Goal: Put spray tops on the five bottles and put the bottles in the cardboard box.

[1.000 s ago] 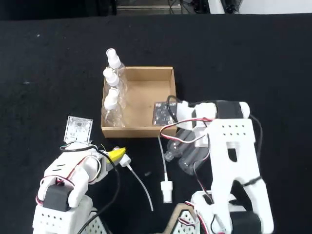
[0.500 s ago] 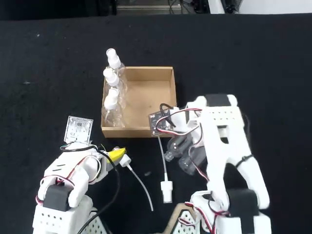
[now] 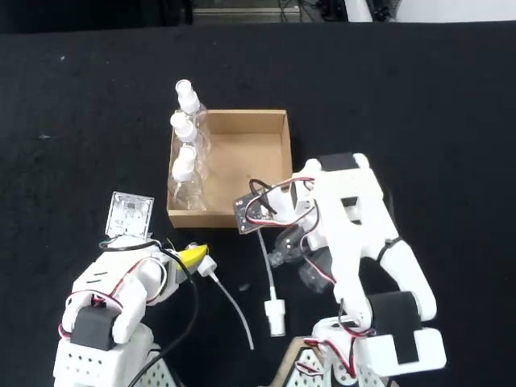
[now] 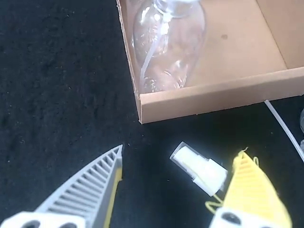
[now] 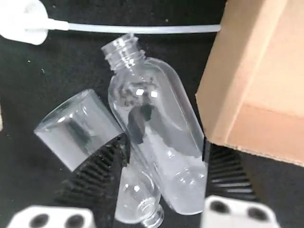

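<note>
Table (image 3: 419, 97) in black cloth, under everything. White right arm (image 3: 363, 242) bent low over it, just beside the near right corner of the cardboard box (image 3: 242, 153). White left arm (image 3: 113, 294) folded at the near left corner of the table, short of the box front. Box open-topped, mid-table.

Three capped bottles (image 3: 185, 165) standing in a row along its left wall, spray heads up. Two open bottles (image 3: 286, 250) lying on the table outside the box, by that near right corner, crossed one over the other under the right arm. Upper bottle (image 5: 161, 128) with bare neck pointing at a thin tube. Lower bottle (image 5: 76, 126) slanting beneath it, neck bare too.

Jaws of right gripper (image 5: 164, 142) spread, one black finger on each side of the upper bottle, close to its walls; actual contact not readable. Jaws of left gripper (image 4: 180, 152) spread wide, grey finger and yellow finger well apart, low over the table in front of the box.

Loose spray top (image 4: 199, 170) flat on the table between those two fingers, right up against the yellow one, own tube trailing toward the near edge. Second spray top (image 3: 276, 314) flat on the table between the two arms. Its tube (image 3: 268, 258) running up toward the box front, past the open bottles.
</note>
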Robot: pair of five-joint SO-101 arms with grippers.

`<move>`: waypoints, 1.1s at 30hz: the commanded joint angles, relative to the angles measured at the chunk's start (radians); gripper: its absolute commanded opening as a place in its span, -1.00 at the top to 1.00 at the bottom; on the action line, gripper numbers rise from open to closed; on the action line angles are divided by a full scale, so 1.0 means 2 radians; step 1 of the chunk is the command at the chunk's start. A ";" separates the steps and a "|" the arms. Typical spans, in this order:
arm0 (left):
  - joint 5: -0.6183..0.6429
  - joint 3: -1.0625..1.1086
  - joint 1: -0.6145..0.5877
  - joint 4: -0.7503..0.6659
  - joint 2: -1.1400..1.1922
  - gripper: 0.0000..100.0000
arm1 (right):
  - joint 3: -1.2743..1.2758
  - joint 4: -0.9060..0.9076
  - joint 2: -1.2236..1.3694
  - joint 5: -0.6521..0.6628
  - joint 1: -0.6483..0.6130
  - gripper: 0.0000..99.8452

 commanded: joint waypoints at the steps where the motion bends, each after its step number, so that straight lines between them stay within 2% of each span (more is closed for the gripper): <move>1: -0.002 -0.003 0.000 -0.002 -0.002 0.35 | -0.001 -0.001 0.003 0.005 -0.004 0.53; 7: -0.002 -0.003 0.000 -0.002 -0.002 0.35 | 0.018 -0.004 0.002 0.005 0.022 0.52; 9: -0.002 -0.003 0.000 -0.002 -0.002 0.35 | 0.029 -0.005 0.002 0.005 0.029 0.46; 15: -0.002 -0.003 0.000 -0.002 -0.002 0.35 | 0.033 -0.006 0.002 0.004 0.026 0.44; 22: -0.002 -0.003 0.000 -0.002 -0.002 0.35 | 0.087 -0.087 0.001 0.001 0.025 0.44; 24: -0.002 -0.003 0.000 -0.002 -0.002 0.35 | 0.090 -0.097 -0.002 -0.002 0.025 0.48; 28: -0.002 -0.003 0.000 -0.002 -0.002 0.35 | 0.084 -0.083 -0.046 -0.051 0.024 0.64; 33: -0.002 -0.003 0.000 -0.002 -0.002 0.35 | 0.084 -0.030 -0.148 -0.074 0.025 0.75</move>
